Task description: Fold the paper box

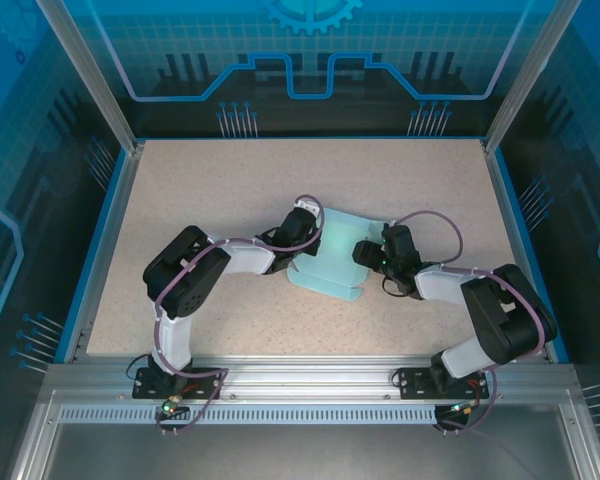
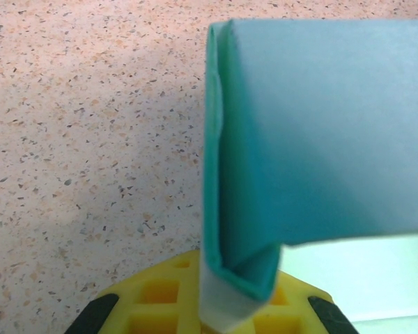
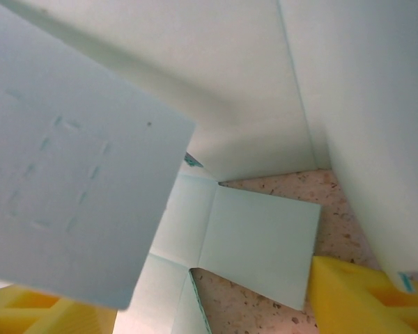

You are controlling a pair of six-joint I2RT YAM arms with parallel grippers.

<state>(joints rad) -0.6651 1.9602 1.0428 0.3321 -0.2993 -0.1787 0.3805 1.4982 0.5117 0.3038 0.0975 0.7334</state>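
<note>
Speckled beige table (image 1: 210,180), edged in blue, sits inside an enclosure of blue-tinted panels and is seen from above. Nearest the viewer, a silver metal rail (image 1: 300,385) runs along the table's edge, with the bases of two black-and-white robot arms bolted to it. The left arm (image 1: 185,275) bends up and reaches inward to the right. The right arm (image 1: 495,315) bends up and reaches inward to the left. They meet near the middle of the table at a pale cyan paper box (image 1: 330,268).

The paper box lies partly folded between the two grippers. Some of the card is flat on the surface, with a tabbed edge toward the near side, and other panels stand raised. The left gripper (image 1: 302,228) is at the box's left side and the right gripper (image 1: 366,252) at its right side.

From the left wrist, the left gripper's yellow fingers (image 2: 160,303) are pinched together on a doubled edge of the card. The card rises from between them as an upright fold, and a panel bends off to one side above the table.

From the right wrist, the right gripper's yellow fingers (image 3: 348,292) stand wide apart, not closed on the card. One panel hangs over one finger, a wall of card rises beside the other, and a flat flap lies on the table ahead.

Beyond the box, bare table stretches to the back panel (image 1: 300,60), printed with blue line patterns.
</note>
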